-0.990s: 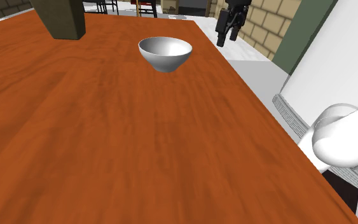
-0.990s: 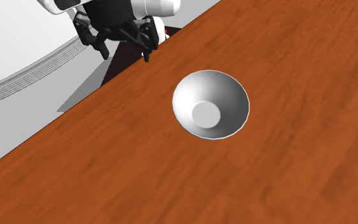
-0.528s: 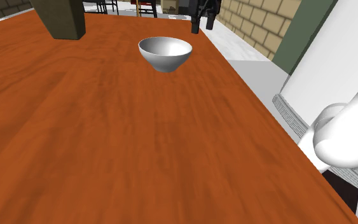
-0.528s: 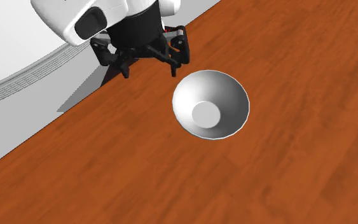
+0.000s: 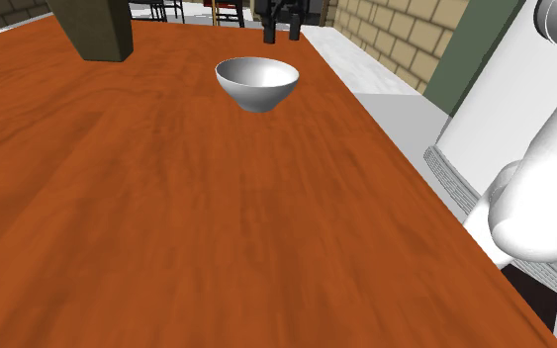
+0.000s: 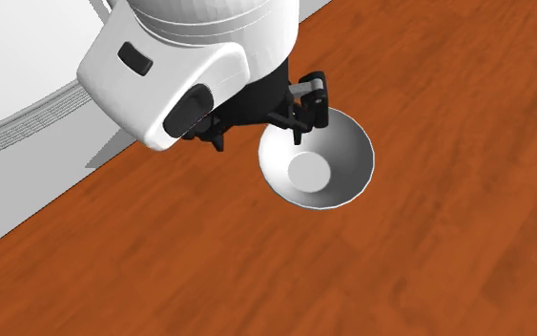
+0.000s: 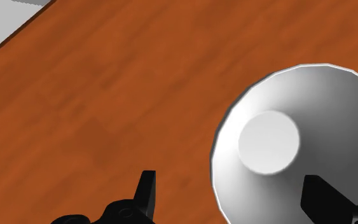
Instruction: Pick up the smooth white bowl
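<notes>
A smooth white bowl stands upright on the reddish-brown wooden table, near its edge on the shoulder view's right. My black gripper hangs open above the bowl's far side. In the second exterior view the gripper and the white hand above it cover part of the bowl rim. Seen from the wrist, the gripper straddles the rim of the bowl: one finger is over the inside and the other finger is over bare table. Neither touches it.
A dark olive block stands at the table's far end, to the shoulder view's left of the bowl. The table edge runs close past the bowl, with grey floor and a brick wall beyond. The white stand is at the right.
The gripper has moved toward the shoulder view's left, from beyond the table edge to above the bowl's rim. It stayed open. The bowl has not moved.
</notes>
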`<control>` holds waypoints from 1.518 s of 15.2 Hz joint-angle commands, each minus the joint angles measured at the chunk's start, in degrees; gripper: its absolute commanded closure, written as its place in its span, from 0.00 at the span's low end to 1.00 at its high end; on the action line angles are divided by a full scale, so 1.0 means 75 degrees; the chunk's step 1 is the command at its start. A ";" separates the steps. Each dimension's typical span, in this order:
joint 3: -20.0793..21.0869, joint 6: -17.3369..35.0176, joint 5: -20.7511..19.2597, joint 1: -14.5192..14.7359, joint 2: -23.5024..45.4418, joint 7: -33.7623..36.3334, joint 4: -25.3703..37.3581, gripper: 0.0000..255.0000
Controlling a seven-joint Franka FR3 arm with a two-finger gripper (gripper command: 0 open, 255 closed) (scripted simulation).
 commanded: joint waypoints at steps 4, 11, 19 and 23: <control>-0.0014 0.0567 0.0045 -0.0024 -0.0235 -0.0079 -0.0802 0.00; -0.0011 0.0625 0.0046 -0.0020 -0.0248 -0.0076 -0.0873 1.00; -0.0005 0.0270 0.0024 -0.0011 -0.0105 -0.0038 -0.0376 1.00; 0.0014 -0.0249 -0.0019 0.0020 0.0158 0.0038 0.0406 1.00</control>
